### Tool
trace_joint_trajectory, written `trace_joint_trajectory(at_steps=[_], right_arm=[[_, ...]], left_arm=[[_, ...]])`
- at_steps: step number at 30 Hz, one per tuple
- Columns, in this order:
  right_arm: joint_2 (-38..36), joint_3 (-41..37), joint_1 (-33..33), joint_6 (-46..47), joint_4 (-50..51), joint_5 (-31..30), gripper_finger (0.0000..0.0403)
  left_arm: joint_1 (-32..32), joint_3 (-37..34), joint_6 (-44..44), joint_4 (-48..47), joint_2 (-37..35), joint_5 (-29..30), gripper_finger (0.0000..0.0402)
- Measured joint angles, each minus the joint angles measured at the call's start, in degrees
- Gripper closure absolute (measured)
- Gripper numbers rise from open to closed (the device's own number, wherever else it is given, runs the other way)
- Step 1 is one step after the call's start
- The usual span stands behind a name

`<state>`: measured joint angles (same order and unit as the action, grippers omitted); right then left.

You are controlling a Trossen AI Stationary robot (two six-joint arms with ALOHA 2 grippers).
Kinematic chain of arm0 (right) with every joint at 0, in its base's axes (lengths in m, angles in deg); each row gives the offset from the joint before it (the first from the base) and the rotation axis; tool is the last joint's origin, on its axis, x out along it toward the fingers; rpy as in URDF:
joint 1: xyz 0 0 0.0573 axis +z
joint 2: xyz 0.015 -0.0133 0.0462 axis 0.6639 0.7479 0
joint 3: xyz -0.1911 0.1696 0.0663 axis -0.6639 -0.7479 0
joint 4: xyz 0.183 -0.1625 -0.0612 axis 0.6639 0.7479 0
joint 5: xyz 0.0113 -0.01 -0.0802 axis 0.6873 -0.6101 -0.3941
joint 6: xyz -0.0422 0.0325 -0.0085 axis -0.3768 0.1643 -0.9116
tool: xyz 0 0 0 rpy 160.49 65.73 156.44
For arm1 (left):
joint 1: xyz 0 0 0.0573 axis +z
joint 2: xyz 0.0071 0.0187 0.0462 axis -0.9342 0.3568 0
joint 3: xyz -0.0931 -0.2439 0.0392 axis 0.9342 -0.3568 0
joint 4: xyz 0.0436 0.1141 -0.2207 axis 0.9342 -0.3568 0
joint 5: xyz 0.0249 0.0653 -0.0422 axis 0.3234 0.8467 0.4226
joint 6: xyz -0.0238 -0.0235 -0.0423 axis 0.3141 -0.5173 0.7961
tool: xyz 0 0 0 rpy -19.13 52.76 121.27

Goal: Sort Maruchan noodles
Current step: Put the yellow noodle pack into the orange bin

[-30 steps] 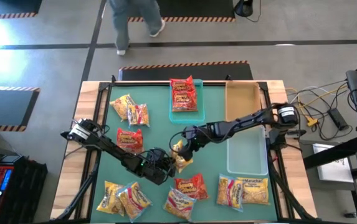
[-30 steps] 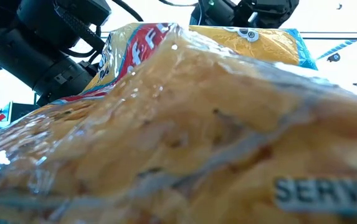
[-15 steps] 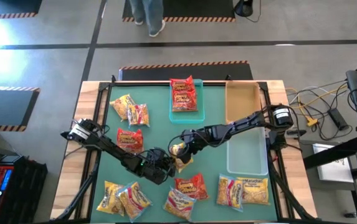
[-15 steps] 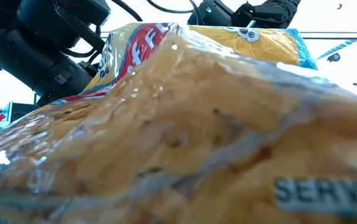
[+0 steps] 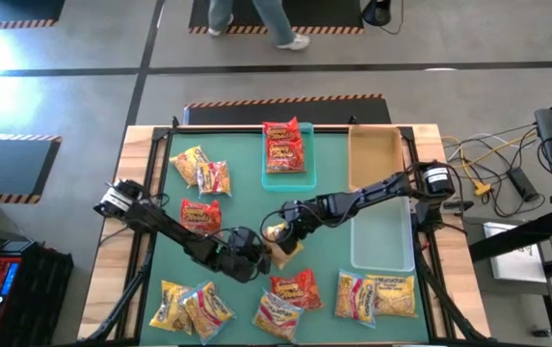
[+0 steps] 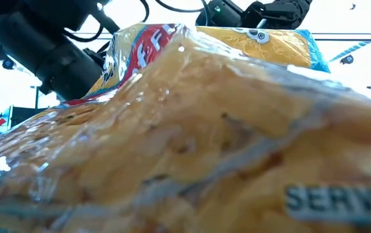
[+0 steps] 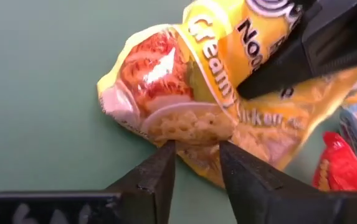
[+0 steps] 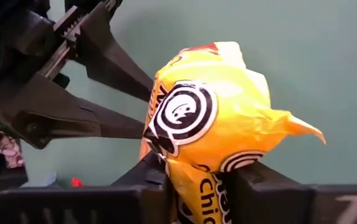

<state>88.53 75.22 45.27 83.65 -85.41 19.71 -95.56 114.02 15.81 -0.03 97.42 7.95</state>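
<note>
The handover packet (image 5: 280, 241), a yellow chicken-flavour ramen pack, sits at the middle of the green table (image 5: 242, 207), slightly toward the near edge, between the two arms. The right gripper (image 8: 197, 180) is clamped on one end of it; the right wrist view shows the crinkled wrapper pinched between its fingers. The left gripper (image 7: 197, 165) has its fingers apart with a narrow gap, the tips at the packet's opposite edge and the wrapper still between them.

Other packets: two red ones in the teal tray (image 5: 286, 173) at the far centre, a pair far left (image 5: 204, 170), one at mid left (image 5: 201, 216), and groups along the near edge (image 5: 191, 305) (image 5: 290, 294) (image 5: 380, 294). The tan tray (image 5: 375, 157) and the clear tray (image 5: 383, 236) stand at the right.

Risks, as judged:
- The right grip is on loose wrapper, not the noodle block; the packet could slide out when lifted
- The left fingertips are close enough to snag the edge as the arms separate, tearing or dragging the packet
- The two grippers are near each other and could collide

View differences: only the wrist views show finger states. The high view alone gives the layout and a person's legs (image 5: 256, 19) beyond the table. The low view is almost wholly blocked by a packet (image 6: 191, 142) against the lens
</note>
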Motion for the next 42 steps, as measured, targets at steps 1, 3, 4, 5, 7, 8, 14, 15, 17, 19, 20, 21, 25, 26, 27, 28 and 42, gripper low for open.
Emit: trace_joint_trajectory(at_steps=[1, 3, 4, 5, 7, 8, 14, 15, 17, 19, 20, 21, 25, 26, 27, 28, 42], right_arm=[[-0.27, 0.0, -0.07, -0.48, 0.24, 0.18, 0.0339], [-0.94, 0.0, -0.3, -1.12, 1.1, 0.25, 0.0351], [-1.42, 0.0, -0.51, -1.48, 1.94, 0.27, 0.0355], [-1.98, 0.0, -0.71, -2.04, 2.89, 0.4, 0.036], [-3.25, 0.0, -1.18, -3.53, 4.98, 0.26, 0.0369], [-3.87, 0.0, -1.44, -4.26, 5.89, 0.23, 0.0373], [-8.1, 0.0, -2.97, -8.51, 11.33, 0.25, 0.0392], [-8.87, 0.0, -3.28, -9.0, 11.94, 0.54, 0.0393], [-10.42, 0.0, -3.84, -10.13, 13.52, 1.37, 0.0393], [-12.45, 0.0, -4.33, -11.39, 14.96, 1.82, 0.0394], [-13.49, 0.0, -4.67, -12.0, 15.69, 2.3, 0.0394], [-14.8, 0.0, -5.17, -12.85, 16.8, 2.95, 0.0394], [-19.9, 0.0, -8.01, -17.34, 21.61, 2.98, 0.0394], [-21.16, 0.0, -9.2, -18.57, 22.59, 2.78, 0.0394], [-22.36, 0.0, -10.61, -19.73, 23.33, 2.71, 0.0394], [-23.43, 0.06, -12.16, -21.15, 24.22, 2.61, 0.0394], [-28.33, 11.0, -40.3, -53.03, 52.42, -5.21, 0.0394]], left_arm=[[-0.04, 0.0, 0.0, -0.67, -0.52, -0.86, 0.0282], [-0.11, 0.05, -0.17, -1.09, -1.6, -2.71, 0.027], [-0.11, 0.11, -0.36, -1.23, -2.01, -3.58, 0.0264], [-0.11, 0.11, -0.46, -1.29, -2.34, -4.43, 0.0259], [-0.13, 0.11, -0.43, -1.4, -2.63, -5.55, 0.0251], [-0.13, 0.11, -0.18, -1.43, -2.82, -6.13, 0.0248], [-0.13, 0.13, 2.0, -1.83, -3.02, -7.56, 0.0243], [-0.13, 0.17, 2.35, -1.8, -3.02, -7.56, 0.0243], [-0.13, 0.17, 2.87, -1.8, -3.02, -7.57, 0.0243], [-0.11, 0.17, 3.14, -1.86, -3.02, -7.58, 0.0243], [-0.07, 0.17, 3.59, -1.88, -3.02, -7.56, 0.0243], [-0.05, 0.2, 4.17, -2.06, -3.02, -7.52, 0.0243], [0.13, 0.2, 4.68, -2.25, -3.02, -6.26, 0.0243], [0.29, 0.2, 5.01, -2.24, -3.04, -5.85, 0.0243], [0.53, 0.2, 5.39, -2.26, -3.04, -5.59, 0.0243], [0.87, 0.2, 5.55, -2.24, -3.04, -5.31, 0.0243], [13.14, 0.22, -5.87, -2.13, -3.04, -7.57, 0.0243]])
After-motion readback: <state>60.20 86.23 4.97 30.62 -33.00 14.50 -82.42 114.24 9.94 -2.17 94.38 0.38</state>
